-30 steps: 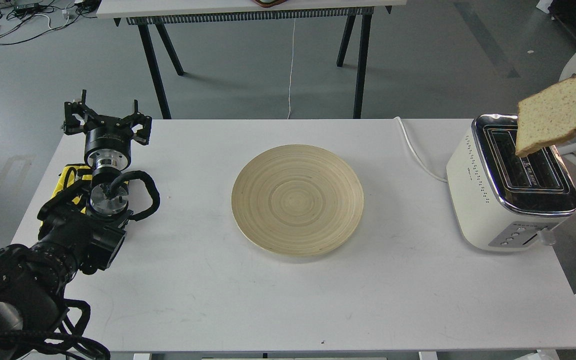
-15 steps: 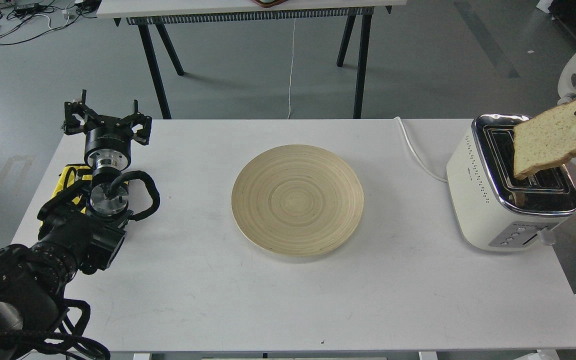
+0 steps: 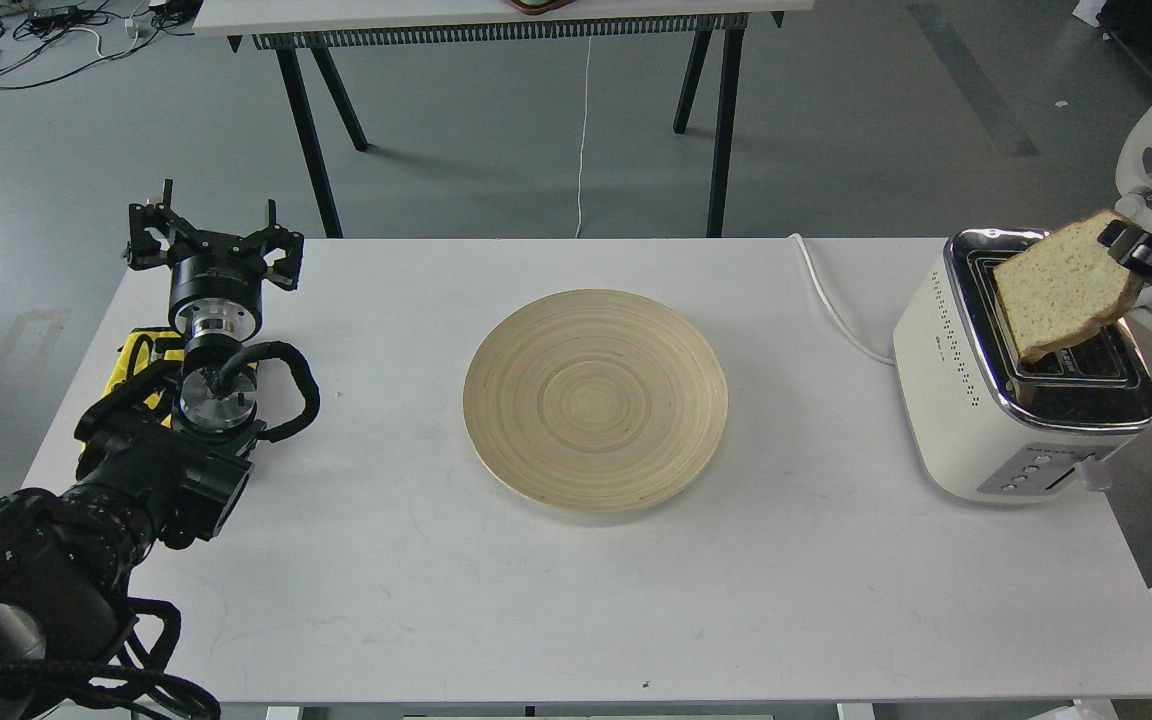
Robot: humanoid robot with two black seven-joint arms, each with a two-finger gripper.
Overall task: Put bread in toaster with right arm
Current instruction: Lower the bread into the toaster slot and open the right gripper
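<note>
The right gripper (image 3: 1121, 243) has its jaws clenched on the top corner of the bread slice (image 3: 1064, 298), which hangs tilted over the toaster (image 3: 1011, 385) slots. Square it upright over one slot before lowering

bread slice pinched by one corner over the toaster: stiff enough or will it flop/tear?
Probably stiff enough: the bread hangs from the right claw by one upper corner yet looks flat, without sagging. Likely light. It may be fragile at the pinch, so its tilted lower edge catching the toaster slot rim could tear it.
</note>
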